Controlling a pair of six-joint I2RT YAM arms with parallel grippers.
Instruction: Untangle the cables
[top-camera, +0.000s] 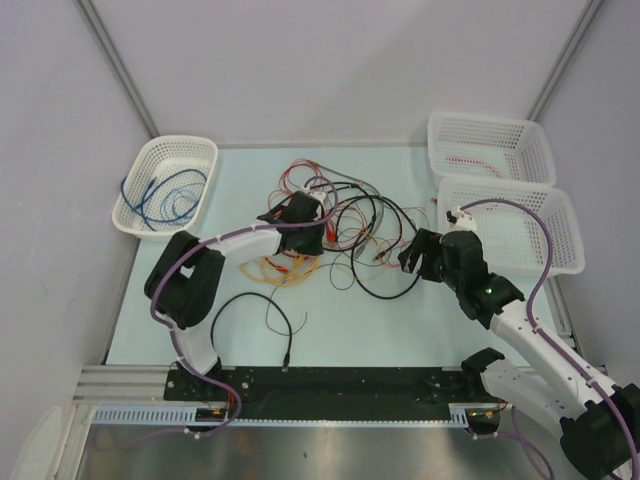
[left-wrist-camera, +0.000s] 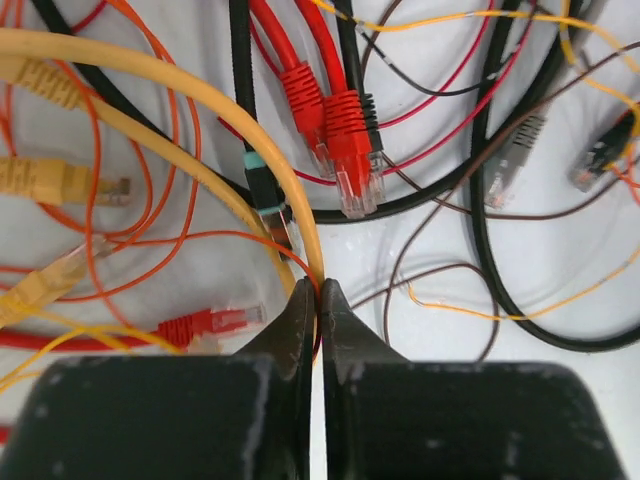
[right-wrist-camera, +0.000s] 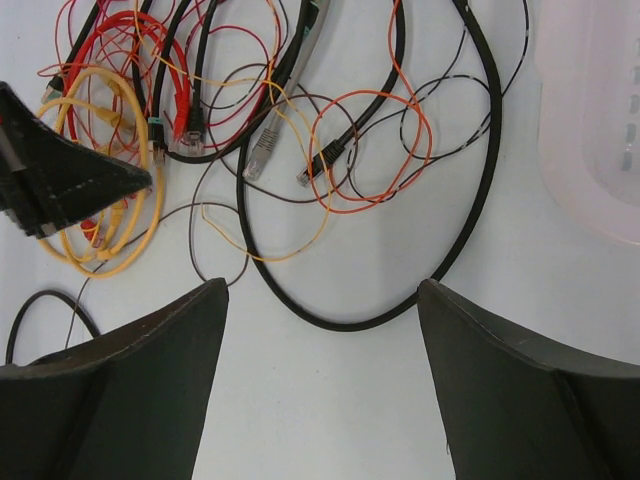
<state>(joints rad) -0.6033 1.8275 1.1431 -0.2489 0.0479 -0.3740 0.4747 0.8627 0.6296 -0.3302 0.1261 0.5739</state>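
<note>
Because the left gripper (left-wrist-camera: 320, 296) is clamped on the yellow cable (left-wrist-camera: 200, 93) at its fingertips (right gripper (right-wrist-camera: 322, 375) fingers apart, empty), pulling may drag the cables (top-camera: 342, 222) tangled just ahead into a tighter knot.

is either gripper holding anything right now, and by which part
The left gripper is shut on the thick yellow cable, pinching it partway along its length, not at an end. The right gripper is open and holds nothing.
</note>
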